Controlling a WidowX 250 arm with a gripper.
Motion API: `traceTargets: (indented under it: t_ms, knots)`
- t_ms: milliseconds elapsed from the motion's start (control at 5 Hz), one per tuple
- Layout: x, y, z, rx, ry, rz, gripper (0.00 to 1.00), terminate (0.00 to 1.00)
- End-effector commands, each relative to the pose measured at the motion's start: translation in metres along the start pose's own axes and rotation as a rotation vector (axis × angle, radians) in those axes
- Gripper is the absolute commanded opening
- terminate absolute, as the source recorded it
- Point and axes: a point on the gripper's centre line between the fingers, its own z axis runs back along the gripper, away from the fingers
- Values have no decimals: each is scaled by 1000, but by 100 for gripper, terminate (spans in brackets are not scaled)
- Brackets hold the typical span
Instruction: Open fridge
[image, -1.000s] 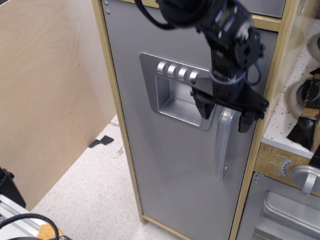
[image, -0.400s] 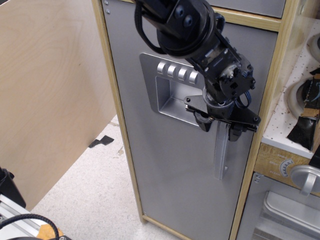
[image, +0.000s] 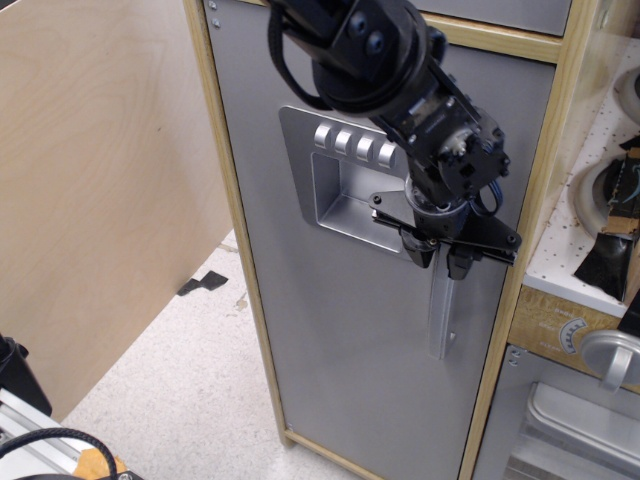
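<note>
The fridge is a tall light-wood cabinet with a flat grey door that stands closed. Its recessed silver dispenser panel carries a row of buttons. The silver vertical bar handle runs down the door's right side. My black gripper reaches in from above and is shut on the top of the handle, one finger on each side of the bar. The handle's upper end is hidden behind the fingers.
A large plywood board stands to the left of the fridge. The smaller silver oven door with a round knob is at the lower right, under a white pegboard shelf. Black tape lies on the speckled floor.
The gripper came down onto the top of the handle, then its fingers closed inward from a wide spread until they pinch the bar. The door has not moved.
</note>
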Motion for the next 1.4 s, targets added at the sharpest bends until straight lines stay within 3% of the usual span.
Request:
traceTargets:
  t_ms: [0,400,600,800,1000,1200]
  knots:
    - [-5,-4,13,-7,5,24,0,0]
    - [-44,-10,27,-29,69,70,0,0]
    - [-63,-13,42,-27,105,97,100,0]
    - [-80,-27,60,-56,169,42,100,0]
    - [-78,-46,70,-113,262,3,100,0]
    - [-71,-63,68,-169,276,-172,100,0]
